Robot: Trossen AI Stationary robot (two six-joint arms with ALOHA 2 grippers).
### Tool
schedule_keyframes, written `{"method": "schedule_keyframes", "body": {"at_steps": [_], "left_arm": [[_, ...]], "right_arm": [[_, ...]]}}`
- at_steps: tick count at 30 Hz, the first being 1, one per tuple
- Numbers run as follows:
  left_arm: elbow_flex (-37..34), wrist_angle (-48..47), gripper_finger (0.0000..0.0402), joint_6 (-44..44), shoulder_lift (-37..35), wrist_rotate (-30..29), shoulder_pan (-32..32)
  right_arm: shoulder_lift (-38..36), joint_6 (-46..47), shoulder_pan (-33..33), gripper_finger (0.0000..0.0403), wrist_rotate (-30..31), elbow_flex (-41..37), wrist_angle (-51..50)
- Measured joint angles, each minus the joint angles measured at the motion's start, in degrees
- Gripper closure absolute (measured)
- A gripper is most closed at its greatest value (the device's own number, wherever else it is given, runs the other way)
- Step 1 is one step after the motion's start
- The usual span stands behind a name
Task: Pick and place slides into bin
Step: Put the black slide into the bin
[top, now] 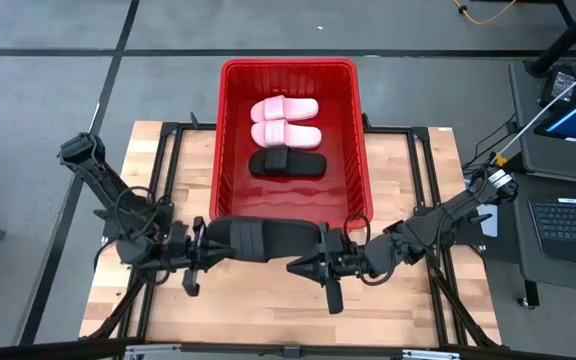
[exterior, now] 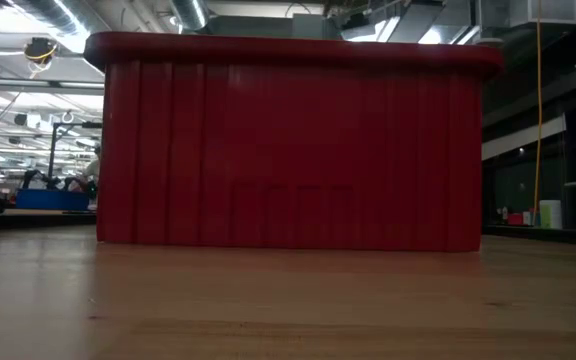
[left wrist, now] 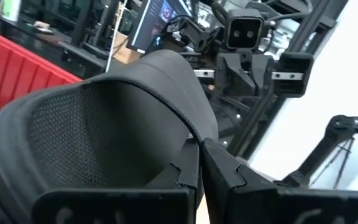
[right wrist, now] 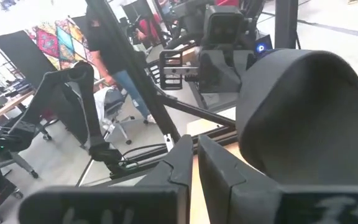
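The red bin (top: 358,150) stands on the far half of the wooden table (top: 268,315); it fills the low view (exterior: 288,150). In it lie two pale pink slides (top: 286,108) (top: 286,132) and one black slide (top: 288,163). Another black slide (top: 263,238) hangs crosswise just in front of the bin's near wall, between my two grippers. My left gripper (top: 205,248) is shut at its left end and my right gripper (top: 318,252) at its right end. The low view does not show the held slide. My left gripper (left wrist: 201,155) pinches a thin edge of the black slide (left wrist: 188,134) between its two fingers, beside the mesh-lined inside of the strap (left wrist: 92,130). It comes in about level from the table's left. The slide is lifted clear of the table. My right gripper (right wrist: 194,152) meets the slide's right end (right wrist: 253,143) about level from the table's right. Its fingers stand almost together, and one finger (right wrist: 222,168) covers the place of contact. Which part it has cannot be told.
Dark frame rails (top: 423,170) run along the table on both sides of the bin. A laptop (top: 568,215) and a screen stand beyond the table's right edge. A person (right wrist: 104,43) is in the room behind. Bare wood lies near the front edge.
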Motion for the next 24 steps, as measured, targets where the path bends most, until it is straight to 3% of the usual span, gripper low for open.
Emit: {"method": "schedule_keyframes", "body": {"at_steps": [6,13,21,24], "left_arm": [[0.00,0.00,0.0399,0.51,-0.04,0.61,2.37],[0.65,-1.31,0.0399,2.45,-0.04,0.53,3.83],[11.30,-24.13,0.0399,1.97,-0.10,0.11,5.88],[14.04,-30.36,0.0399,-0.04,-0.09,0.69,6.75]], "right_arm": [[-0.04,-1.39,-2.02,0.0357,0.14,0.00,-0.24],[0.07,0.11,-4.82,0.0272,1.27,-0.02,-1.53],[0.16,1.82,-7.58,0.0239,0.82,0.00,-4.12],[0.42,4.18,-8.50,0.0238,-0.75,1.72,-10.53]]}}
